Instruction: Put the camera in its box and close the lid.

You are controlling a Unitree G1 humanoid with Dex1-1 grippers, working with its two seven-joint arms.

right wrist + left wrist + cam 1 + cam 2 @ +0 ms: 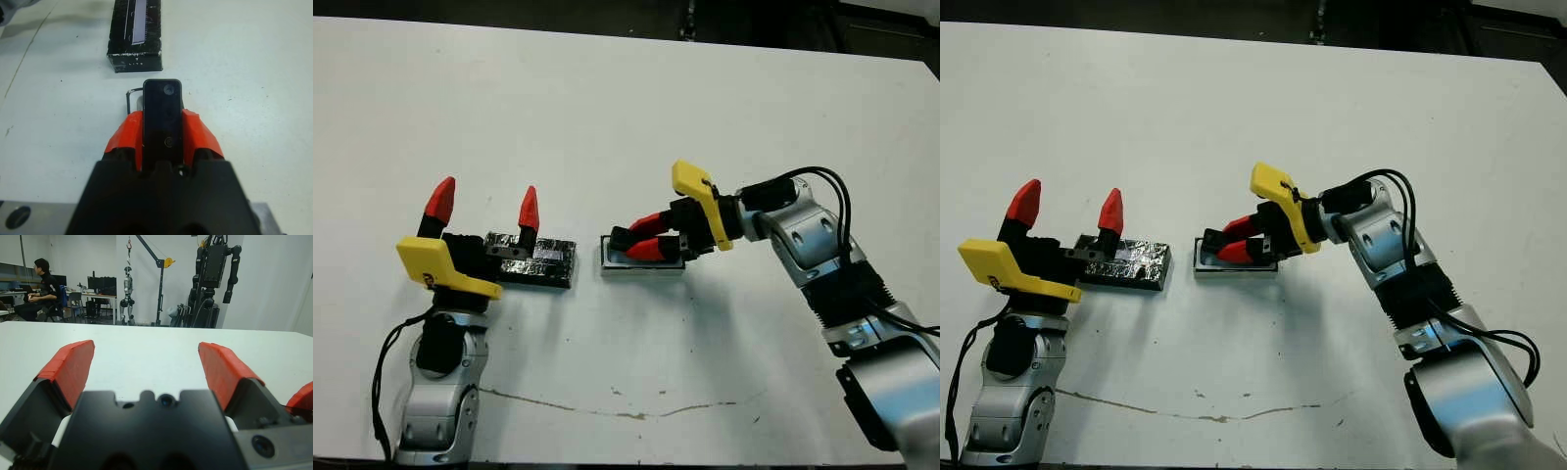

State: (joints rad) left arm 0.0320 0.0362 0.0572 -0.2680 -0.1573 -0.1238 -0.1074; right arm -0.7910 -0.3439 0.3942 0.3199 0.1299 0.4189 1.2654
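Right wrist view shows the camera (163,117) as a slim black bar pinched between the two red fingers (122,134) of the right gripper (641,238) — its long axis runs straight along the fingers, and its free end sticks out past the fingertips toward the lid (135,35). A small round mark sits near that far end. Just under the camera's tip a white rim and dark corner of the box (131,95) peek out, so the camera is held over the box, though whether it touches the inside cannot be told.

In the head views the same bar lies roughly level, pointing toward the robot's left, over the box (642,262), a shallow tray with a pale rim resting on the white table (607,117). The box's long side runs left to right, in line with the camera above it. The right arm reaches in from the right, its yellow bracket tilted up behind the fingers.

The lid (536,260) — a black slab with a crinkly, shiny top — lies flat to the left of the box, near it but apart, its long axis also left to right. The left gripper (484,203) stands at the lid's left end with its red fingers spread wide and pointing up, holding nothing. A thin brownish scratch (607,409) runs across the near part of the table.
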